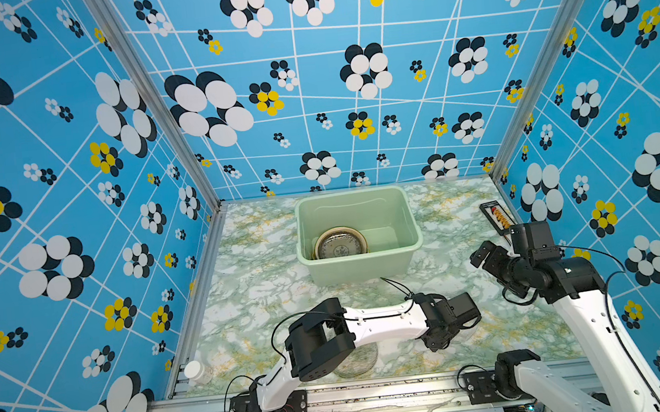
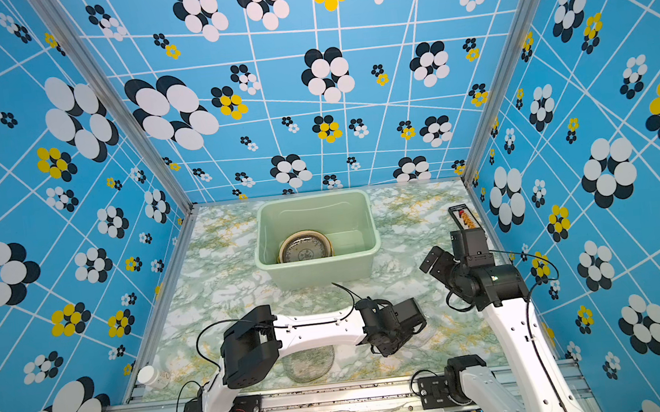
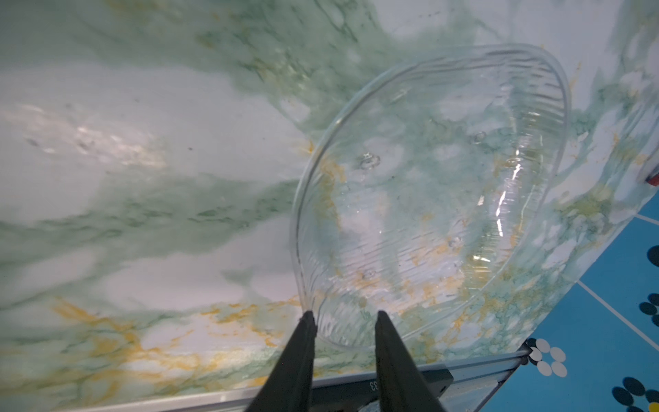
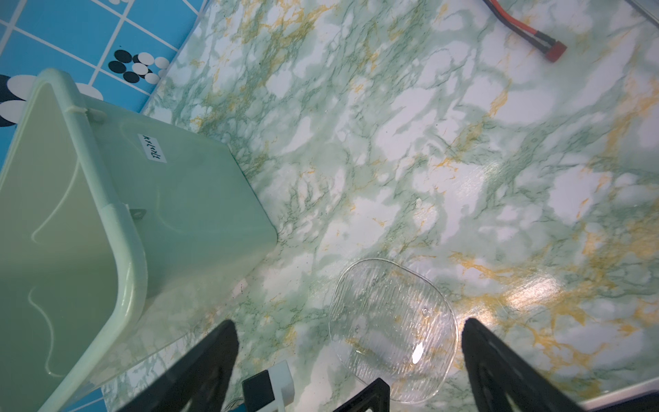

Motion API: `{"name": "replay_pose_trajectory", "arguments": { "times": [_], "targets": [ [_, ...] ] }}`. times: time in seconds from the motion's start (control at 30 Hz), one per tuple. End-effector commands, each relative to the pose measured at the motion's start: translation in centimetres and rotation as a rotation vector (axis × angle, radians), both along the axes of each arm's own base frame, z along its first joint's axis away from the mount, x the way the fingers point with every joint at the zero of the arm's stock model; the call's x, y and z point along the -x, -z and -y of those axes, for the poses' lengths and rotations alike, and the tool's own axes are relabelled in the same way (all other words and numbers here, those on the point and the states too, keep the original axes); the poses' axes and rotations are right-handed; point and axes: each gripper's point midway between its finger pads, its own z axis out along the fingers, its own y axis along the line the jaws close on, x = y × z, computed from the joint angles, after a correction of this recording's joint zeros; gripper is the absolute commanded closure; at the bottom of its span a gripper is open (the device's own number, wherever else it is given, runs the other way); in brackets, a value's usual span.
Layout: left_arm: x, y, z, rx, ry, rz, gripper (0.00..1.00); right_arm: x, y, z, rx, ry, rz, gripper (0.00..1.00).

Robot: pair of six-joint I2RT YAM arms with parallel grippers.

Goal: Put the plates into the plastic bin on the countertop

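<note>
— Marbled countertop (image 1: pixel 253 290), green and yellow veins all over. What sat on it in front of the plastic bin (image 1: pixel 354 194)?

— One clear ribbed glass plate (image 3: pixel 428 199), resting on the surface off the bin's front right corner and well apart from its wall. It looked thin, stiff and slick. I judged it light but brittle, with no give under a hard pinch.

— So where was one to take hold?

— By the rim, the only part standing proud of the surface. The left gripper (image 3: pixel 345 314) was there, its jaws partly apart astride the near rim, one finger outside and one over the well. I could not see them pinching the glass yet.

— What was the risk?

— Glass held by one edge on smooth pads would likely slide or swing, so a deep bite and a slow carry seemed wise. It also nearly vanished against the marbling, which made it easy to misjudge.

— And the right gripper (image 4: pixel 349 323)?

— Its jaws were spread wide and held nothing. It hung off the bin's right side, toward the front.

— Were there other plates?

— A smoky glass plate (image 1: pixel 357 361) lay farther out from the bin's front, under the left forearm. Inside the bin, at its left end, a stack rested with a blue-patterned plate (image 1: pixel 341 245) on top.
</note>
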Motion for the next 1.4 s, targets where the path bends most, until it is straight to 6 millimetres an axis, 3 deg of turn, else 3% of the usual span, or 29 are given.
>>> {"name": "replay_pose_trajectory", "arguments": {
  "times": [0.0, 0.3, 0.57, 1.07, 1.37],
  "targets": [
    [-0.7, 0.8, -1.0, -0.064, -0.027, 0.016, 0.68, -0.6, -1.5, 0.1, -0.013, 0.017, 0.048, 0.01],
    [-0.7, 0.4, -1.7, -0.094, -0.028, 0.017, 0.58, -0.5, -0.9, 0.0, -0.019, 0.020, 0.039, 0.01],
    [-1.4, 1.7, -1.6, -0.097, -0.048, 0.016, 0.61, -0.6, -1.1, -0.2, -0.034, 0.018, 0.047, 0.01],
    [-2.5, 2.4, -1.9, -0.157, -0.065, 0.029, 0.83, -0.5, -1.3, -0.2, -0.034, 0.019, 0.053, 0.01],
    [-2.3, 2.7, -3.3, -0.182, -0.089, 0.015, 0.99, -0.3, -1.1, 0.0, -0.023, 0.022, 0.058, 0.01]
  ]
}}
